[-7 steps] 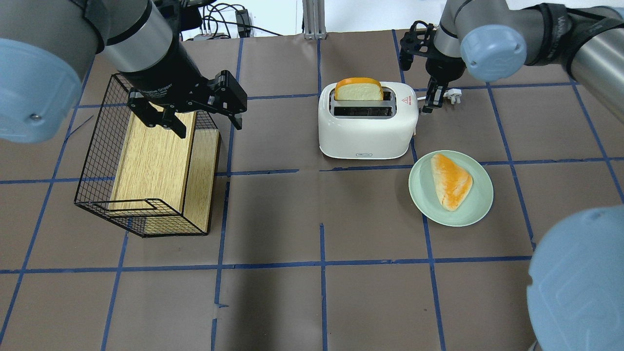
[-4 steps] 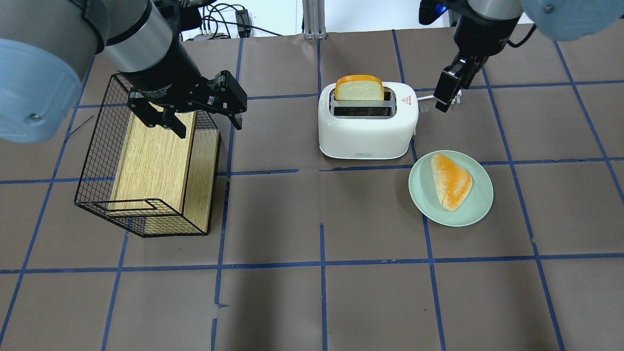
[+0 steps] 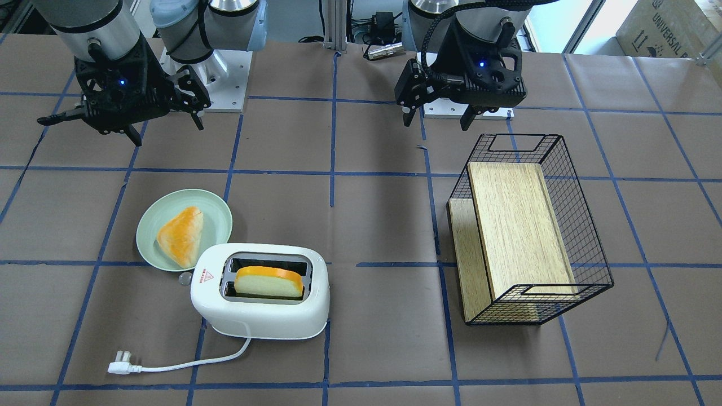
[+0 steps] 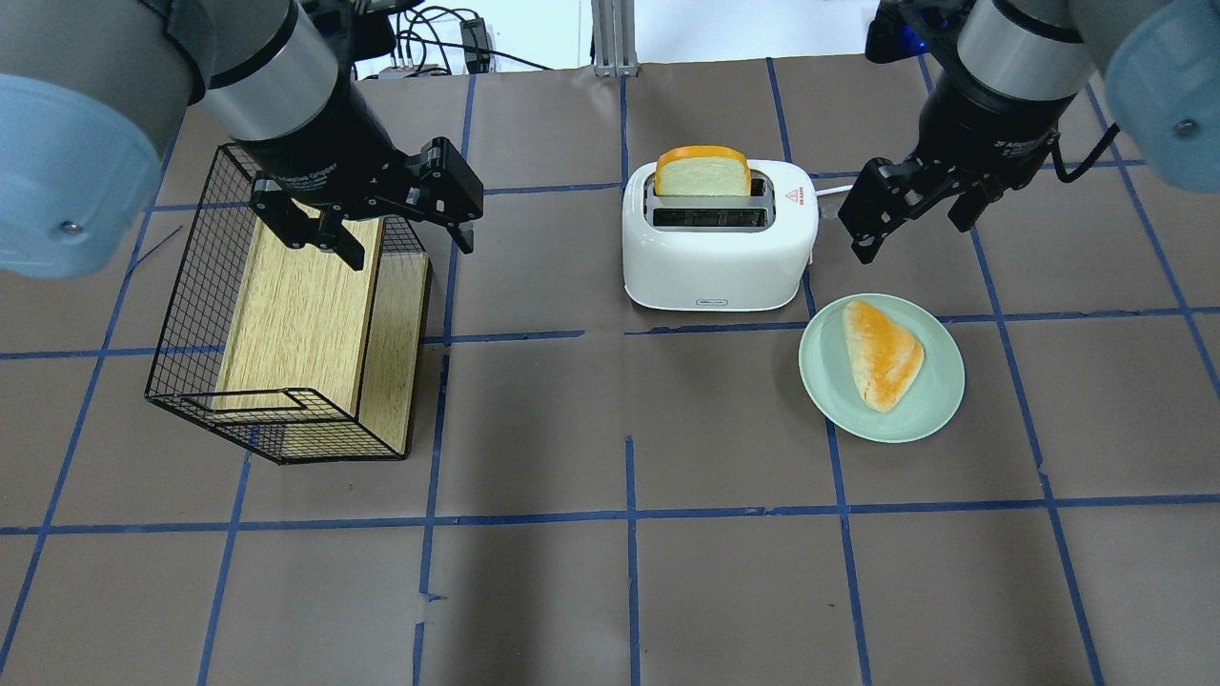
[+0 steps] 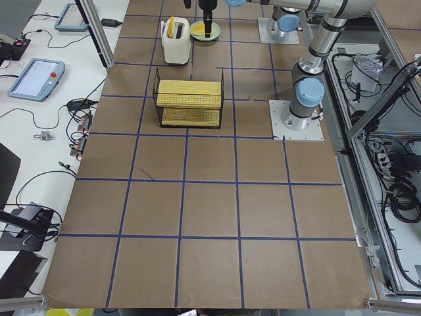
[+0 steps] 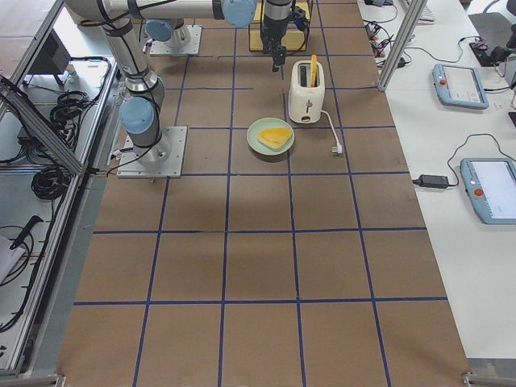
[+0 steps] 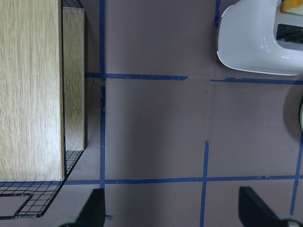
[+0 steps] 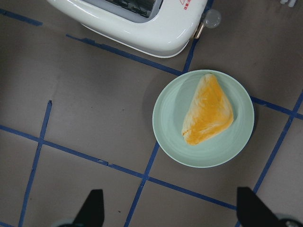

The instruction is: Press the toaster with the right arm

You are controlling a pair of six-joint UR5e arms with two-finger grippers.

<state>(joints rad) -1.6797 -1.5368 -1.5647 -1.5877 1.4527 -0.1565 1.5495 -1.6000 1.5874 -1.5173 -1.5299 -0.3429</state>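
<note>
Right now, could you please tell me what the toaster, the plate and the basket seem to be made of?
The toaster looks like glossy white plastic: smooth rounded shell with soft highlights, though enamelled metal is possible. The plate seems glazed ceramic or melamine, pale green, smooth. The basket is thin black wire mesh, probably coated metal, holding light wood-grain boards.

Clipped by the frame edges
The toaster (image 8: 156, 33) runs off the right wrist view's top edge and the left wrist view's upper right corner.
</note>
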